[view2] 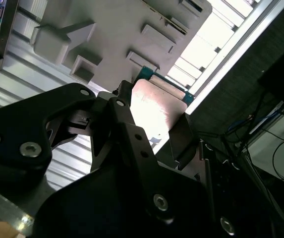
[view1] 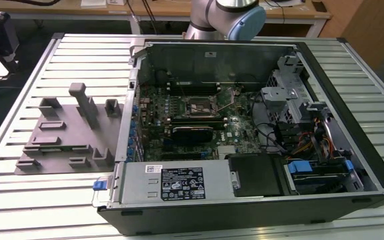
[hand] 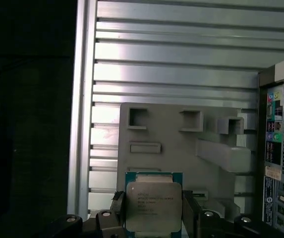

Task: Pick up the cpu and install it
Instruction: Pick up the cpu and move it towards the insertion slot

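Clamped on the cpu point(hand: 153, 198) by two opposite edges between the black fingers point(hand: 189, 213) of the gripper point(hand: 152, 207), metal lid facing the first wrist camera. Gripped by the edges most likely to keep the contact side untouched and the chip flat and square for seating. Same pinch in the second wrist view, lid catching glare between the black linkages. Lifted clear of the grey fixture plate point(hand: 181, 144) behind it. Judged as pickup stage, not yet installed. Past that, recesses and upright blocks on the plate, probably shaped to park parts in known poses. Then the slatted aluminium table point(hand: 181, 64). In the exterior view, fixture plate at 9 o'clock of the open PC case point(view1: 245, 217), well apart from the cpu socket point(view1: 199, 106) near the centre of the motherboard point(view1: 178, 125), socket apparently unfilled. Farthest, robot arm point(view1: 225, 15) base at 12 o'clock.
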`<state>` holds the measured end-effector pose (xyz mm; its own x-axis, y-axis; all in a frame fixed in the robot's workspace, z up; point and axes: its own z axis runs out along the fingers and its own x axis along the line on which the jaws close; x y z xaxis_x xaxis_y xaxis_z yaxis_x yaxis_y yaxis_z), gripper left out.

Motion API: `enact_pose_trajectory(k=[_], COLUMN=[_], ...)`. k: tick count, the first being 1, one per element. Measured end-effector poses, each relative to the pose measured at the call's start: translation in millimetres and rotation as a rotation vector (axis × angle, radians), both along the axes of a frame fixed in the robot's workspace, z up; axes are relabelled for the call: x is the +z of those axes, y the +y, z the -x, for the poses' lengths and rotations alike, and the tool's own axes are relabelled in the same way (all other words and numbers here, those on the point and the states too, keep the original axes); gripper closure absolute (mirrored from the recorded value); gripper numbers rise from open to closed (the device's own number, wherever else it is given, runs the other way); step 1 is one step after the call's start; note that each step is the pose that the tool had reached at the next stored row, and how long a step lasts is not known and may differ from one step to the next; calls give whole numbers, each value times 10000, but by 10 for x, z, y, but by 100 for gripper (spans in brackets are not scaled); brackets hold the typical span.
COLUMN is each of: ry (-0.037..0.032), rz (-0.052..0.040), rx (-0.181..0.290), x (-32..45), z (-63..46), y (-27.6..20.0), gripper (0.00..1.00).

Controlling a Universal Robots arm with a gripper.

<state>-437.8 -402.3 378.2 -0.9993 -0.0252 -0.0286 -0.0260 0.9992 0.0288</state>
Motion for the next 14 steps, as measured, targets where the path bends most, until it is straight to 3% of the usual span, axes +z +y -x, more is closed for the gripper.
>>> enact_pose_trajectory(k=[4, 14], ry=[-2, -1], rz=[-1, 0], rx=[0, 0], x=[108, 110], z=[0, -46], y=[0, 0], gripper=[45, 45])
